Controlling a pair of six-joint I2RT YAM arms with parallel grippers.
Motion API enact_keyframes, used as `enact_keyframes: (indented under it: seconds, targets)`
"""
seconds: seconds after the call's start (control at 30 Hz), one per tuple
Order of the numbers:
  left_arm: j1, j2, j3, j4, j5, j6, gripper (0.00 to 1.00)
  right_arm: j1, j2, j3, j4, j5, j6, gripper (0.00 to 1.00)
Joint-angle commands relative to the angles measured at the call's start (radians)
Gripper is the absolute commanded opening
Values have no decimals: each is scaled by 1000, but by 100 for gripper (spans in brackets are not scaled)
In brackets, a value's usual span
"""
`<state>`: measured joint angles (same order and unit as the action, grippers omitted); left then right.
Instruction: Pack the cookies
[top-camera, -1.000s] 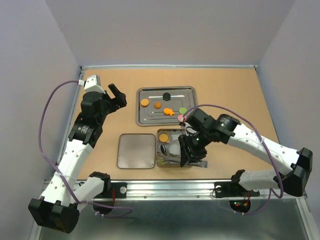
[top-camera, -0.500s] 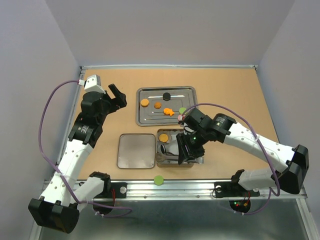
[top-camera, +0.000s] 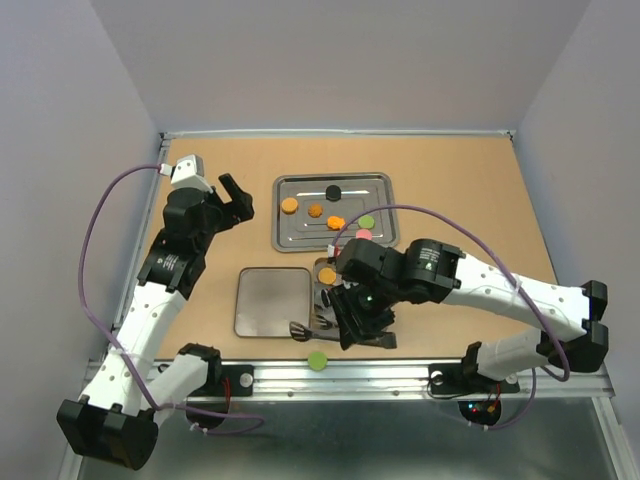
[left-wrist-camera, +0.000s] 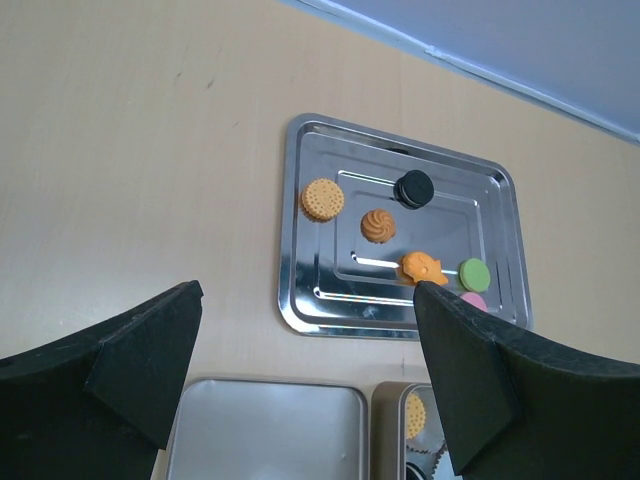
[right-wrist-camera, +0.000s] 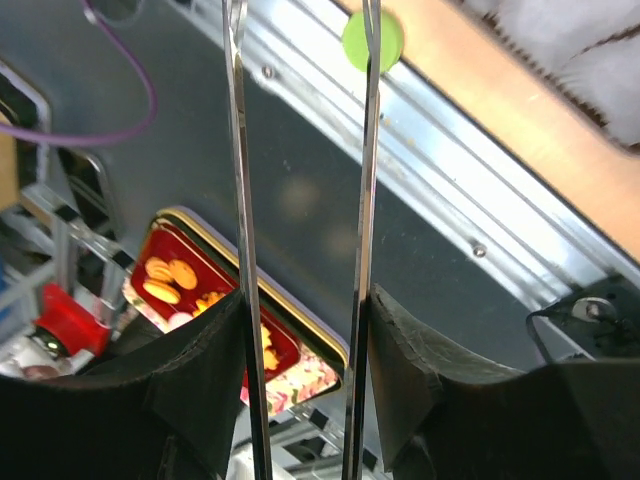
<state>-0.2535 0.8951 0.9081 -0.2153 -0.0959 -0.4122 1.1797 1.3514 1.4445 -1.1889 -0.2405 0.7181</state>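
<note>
Several cookies lie on the steel tray (top-camera: 380, 185): two orange (top-camera: 289, 205), a black one (top-camera: 333, 192), an orange fish shape (top-camera: 336, 223), a green one (top-camera: 367, 221) and a pink one (top-camera: 363, 235). One orange cookie (top-camera: 327, 275) lies in the open tin (top-camera: 322, 325). A green cookie (top-camera: 317, 360) lies off the table on the front metal rail, and also shows in the right wrist view (right-wrist-camera: 372, 40). My right gripper (top-camera: 350, 318) is shut on metal tongs (right-wrist-camera: 240, 180), whose tips (top-camera: 296, 329) point left near the tin. My left gripper (top-camera: 232, 195) is open and empty, left of the tray.
The tin's flat lid (top-camera: 272, 302) lies left of the tin. White paper cups sit in the tin, mostly hidden by my right arm. In the left wrist view the tray (left-wrist-camera: 300, 300), lid (left-wrist-camera: 260, 430) and tin rim (left-wrist-camera: 385, 400) show below. A red box (right-wrist-camera: 200, 290) lies under the table edge.
My right gripper with the tongs has swung left and toward the front edge. A green cookie has come to lie on the front rail. The left arm has barely moved.
</note>
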Motion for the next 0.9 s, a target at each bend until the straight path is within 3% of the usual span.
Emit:
enact_keyframes:
  seconds: [0.0,0.27,0.87]
  targets:
    - [0,-18,-12,28,7,19,98,112,32,50,-109,112,87,53]
    - [0,-39,-64,33,31,15,98,258,118,68,-167,204,194,53]
    - [-16,-81,-104,31,15,44,98,264,302,209,-199,219,138,57]
